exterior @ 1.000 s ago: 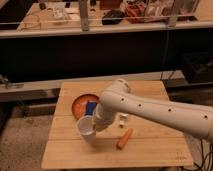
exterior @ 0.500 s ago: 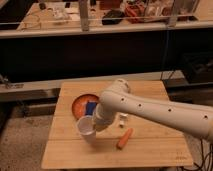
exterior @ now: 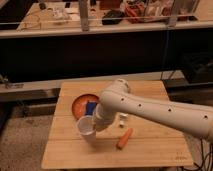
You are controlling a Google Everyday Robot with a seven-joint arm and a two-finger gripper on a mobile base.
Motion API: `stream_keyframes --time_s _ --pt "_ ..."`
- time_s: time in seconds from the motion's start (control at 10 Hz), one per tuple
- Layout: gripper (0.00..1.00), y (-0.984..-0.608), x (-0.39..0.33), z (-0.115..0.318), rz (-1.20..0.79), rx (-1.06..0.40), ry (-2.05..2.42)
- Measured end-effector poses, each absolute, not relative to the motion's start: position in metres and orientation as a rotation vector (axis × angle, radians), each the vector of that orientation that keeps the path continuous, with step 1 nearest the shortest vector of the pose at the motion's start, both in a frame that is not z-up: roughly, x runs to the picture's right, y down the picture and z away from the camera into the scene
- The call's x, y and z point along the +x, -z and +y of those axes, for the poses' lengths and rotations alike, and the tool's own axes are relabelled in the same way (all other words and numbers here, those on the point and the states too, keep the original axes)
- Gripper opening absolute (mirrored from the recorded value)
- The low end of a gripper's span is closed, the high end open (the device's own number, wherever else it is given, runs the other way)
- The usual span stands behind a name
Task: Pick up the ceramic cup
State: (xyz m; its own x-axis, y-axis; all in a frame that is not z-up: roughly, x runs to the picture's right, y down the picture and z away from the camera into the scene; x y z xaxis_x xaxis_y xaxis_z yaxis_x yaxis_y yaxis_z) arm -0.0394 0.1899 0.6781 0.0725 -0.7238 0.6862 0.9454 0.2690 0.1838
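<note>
The ceramic cup (exterior: 86,128) is small, white and round, with a wide mouth facing up. It stands on the wooden table (exterior: 70,155) just in front of the orange plate (exterior: 80,104). My gripper (exterior: 97,124) is at the end of the white arm that reaches in from the right. It sits right against the cup's right side, at rim height. The arm's thick wrist hides where the gripper meets the cup.
A blue object (exterior: 91,107) lies on the orange plate behind the cup. A carrot (exterior: 125,138) lies on the table to the right of the cup. A small white object (exterior: 122,119) sits under the arm. A dark shelf with clutter stands behind the table.
</note>
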Motion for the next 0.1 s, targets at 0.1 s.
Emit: stream_keyframes --time_s 0.1 --pt "0.0 -0.6781 -0.0394 0.1899 -0.777 -0.35 1.292"
